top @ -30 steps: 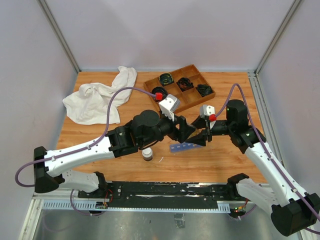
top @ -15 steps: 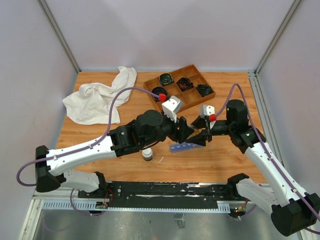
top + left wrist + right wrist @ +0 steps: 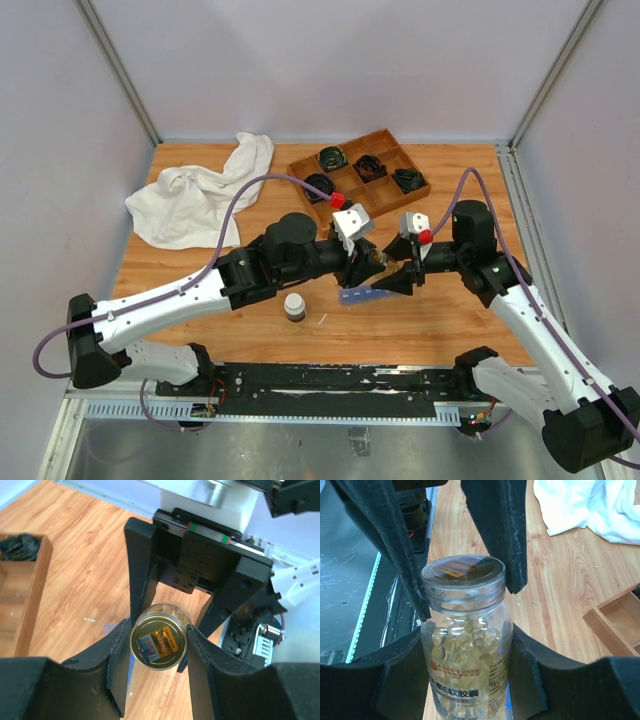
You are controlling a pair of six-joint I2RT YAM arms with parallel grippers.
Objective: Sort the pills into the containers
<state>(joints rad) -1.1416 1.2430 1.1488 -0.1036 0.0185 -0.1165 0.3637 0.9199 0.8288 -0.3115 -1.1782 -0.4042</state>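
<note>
My right gripper (image 3: 398, 277) is shut on the body of a clear bottle (image 3: 466, 680) full of the yellowish pills (image 3: 465, 645). It holds the bottle above the wooden table. My left gripper (image 3: 372, 263) meets it from the left. Its black fingers (image 3: 495, 530) are shut on the bottle's clear lid (image 3: 158, 644), which carries a gold and blue sticker. The blue pill-organizer strip (image 3: 365, 293) lies on the table just below both grippers. I cannot see inside its compartments.
A small dark bottle with a white cap (image 3: 294, 306) stands left of the strip. A brown wooden tray (image 3: 360, 175) with black coiled cables sits at the back. A crumpled white cloth (image 3: 200, 195) lies at the back left. Grey walls enclose the table.
My left gripper has closed on the bottle's lid. Its forearm no longer overlaps the small dark bottle. The right arm has stayed still.
</note>
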